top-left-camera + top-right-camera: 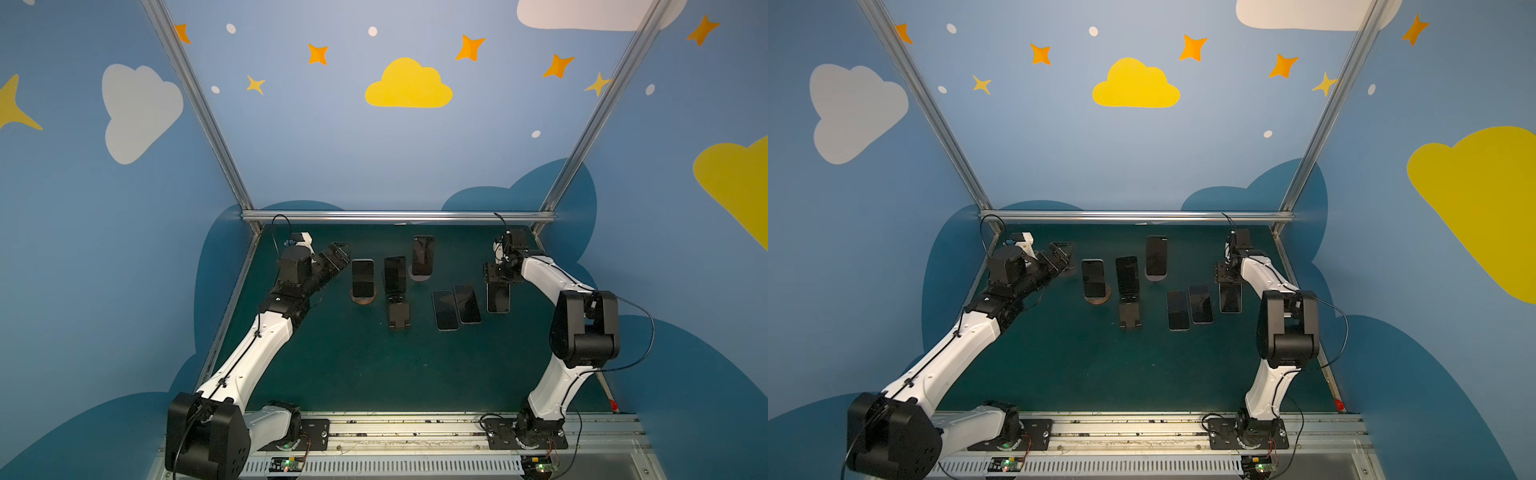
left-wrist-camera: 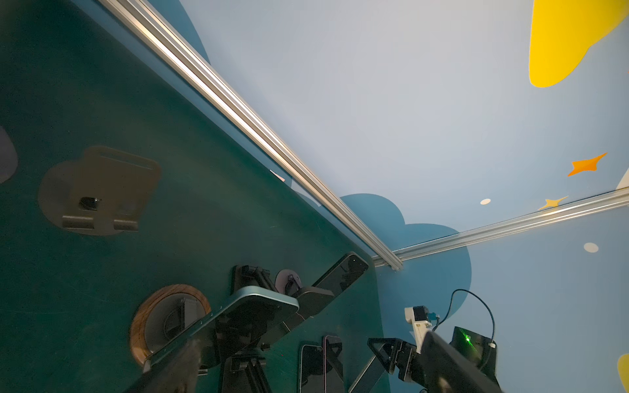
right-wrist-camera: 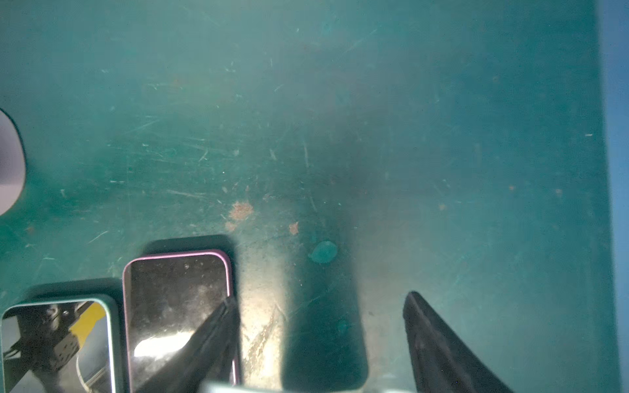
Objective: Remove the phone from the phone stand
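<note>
Phone (image 1: 498,300): pinched across its width by right gripper (image 1: 497,281), low over the table (image 1: 332,365), just beside flat phones (image 1: 467,303) (contact with table unclear). Step, by judgement: set-down; next, lay flat, then release. Long axis front-to-back, screen up. Left gripper (image 1: 340,254) spread, empty.

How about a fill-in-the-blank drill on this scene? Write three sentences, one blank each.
1. The right gripper is shut on a ____.
2. The left gripper is ____, holding nothing.
3. ____ phones lie flat on the table.
Missing words: phone; open; two.
</note>
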`<state>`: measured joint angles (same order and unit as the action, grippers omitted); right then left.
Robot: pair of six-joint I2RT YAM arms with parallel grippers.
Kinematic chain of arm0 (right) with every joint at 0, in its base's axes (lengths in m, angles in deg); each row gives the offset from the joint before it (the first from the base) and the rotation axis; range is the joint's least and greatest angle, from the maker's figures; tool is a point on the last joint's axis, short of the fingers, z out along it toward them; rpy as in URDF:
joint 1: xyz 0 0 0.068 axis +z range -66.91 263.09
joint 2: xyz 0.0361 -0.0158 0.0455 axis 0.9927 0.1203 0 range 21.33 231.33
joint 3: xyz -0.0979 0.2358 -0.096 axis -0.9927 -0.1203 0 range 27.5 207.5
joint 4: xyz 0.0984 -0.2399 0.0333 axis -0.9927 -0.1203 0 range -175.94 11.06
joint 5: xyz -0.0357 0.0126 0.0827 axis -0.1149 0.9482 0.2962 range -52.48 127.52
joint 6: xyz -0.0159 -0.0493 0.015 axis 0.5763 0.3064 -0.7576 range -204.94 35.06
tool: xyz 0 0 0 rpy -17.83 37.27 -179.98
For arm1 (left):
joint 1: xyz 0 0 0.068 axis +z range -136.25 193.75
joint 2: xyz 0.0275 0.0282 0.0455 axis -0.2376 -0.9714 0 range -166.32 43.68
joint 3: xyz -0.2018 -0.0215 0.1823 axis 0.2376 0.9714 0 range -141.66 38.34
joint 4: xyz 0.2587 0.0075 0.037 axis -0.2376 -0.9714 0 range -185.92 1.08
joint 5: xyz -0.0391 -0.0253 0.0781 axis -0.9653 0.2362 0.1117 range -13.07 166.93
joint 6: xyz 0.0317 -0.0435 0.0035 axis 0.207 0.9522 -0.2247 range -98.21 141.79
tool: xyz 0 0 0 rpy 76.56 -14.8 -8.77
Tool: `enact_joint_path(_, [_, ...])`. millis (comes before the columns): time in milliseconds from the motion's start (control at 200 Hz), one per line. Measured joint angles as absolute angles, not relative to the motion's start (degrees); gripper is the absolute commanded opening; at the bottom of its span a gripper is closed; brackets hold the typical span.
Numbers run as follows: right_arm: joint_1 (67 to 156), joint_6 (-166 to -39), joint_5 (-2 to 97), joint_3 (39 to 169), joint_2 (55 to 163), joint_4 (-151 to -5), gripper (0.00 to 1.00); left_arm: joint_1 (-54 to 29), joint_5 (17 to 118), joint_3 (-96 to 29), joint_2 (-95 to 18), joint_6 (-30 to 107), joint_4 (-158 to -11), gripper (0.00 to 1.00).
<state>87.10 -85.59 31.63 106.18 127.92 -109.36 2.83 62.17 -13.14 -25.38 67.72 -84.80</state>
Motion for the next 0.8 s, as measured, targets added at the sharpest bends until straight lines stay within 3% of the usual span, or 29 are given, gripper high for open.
enact_joint_path(796, [86.1, -86.9, 34.6, 114.4, 139.4, -120.3, 0.63, 3.7, 61.0, -13.1, -27.3, 68.5, -84.3, 1.00])
